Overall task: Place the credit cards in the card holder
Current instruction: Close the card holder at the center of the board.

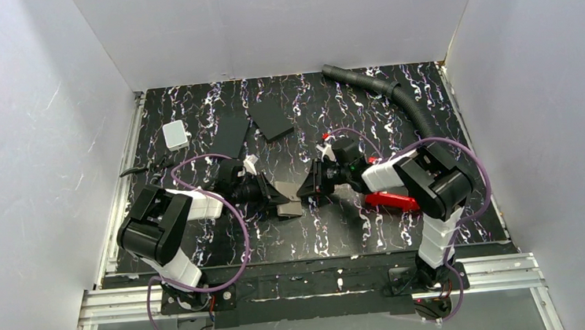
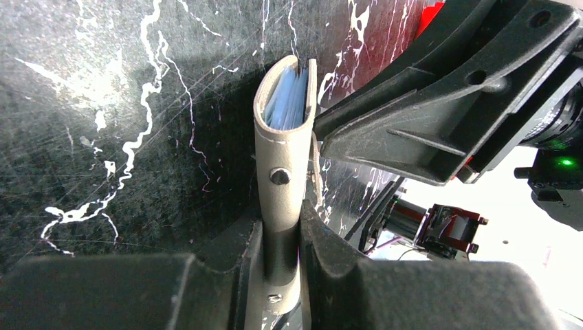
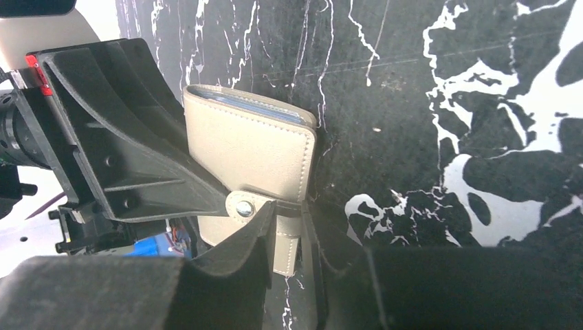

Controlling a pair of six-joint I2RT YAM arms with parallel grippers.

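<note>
Taupe first, at the left: left gripper (image 2: 282, 234) clamped tight on the near edge of the small grey-brown stitched bifold card holder (image 2: 282, 148). Holds it edge-up ahead of the fingertips, fold slightly parted at the far end. Shows pale blue layers inside that gap; cannot tell whether cards or pocket lining. Further right, right gripper (image 3: 287, 240) at the same wallet from the opposite side. Straddles the strap of the snap tab (image 3: 245, 208) between narrowly set jaws, not yet closed on it. No loose dark credit card to be made out near either claw. Looks like the opening step: wallet shared between two claws, flap not yet spread. Calls next for drawing the tab away from the left claw's hold to unsnap it, without twisting the wallet free.
</note>
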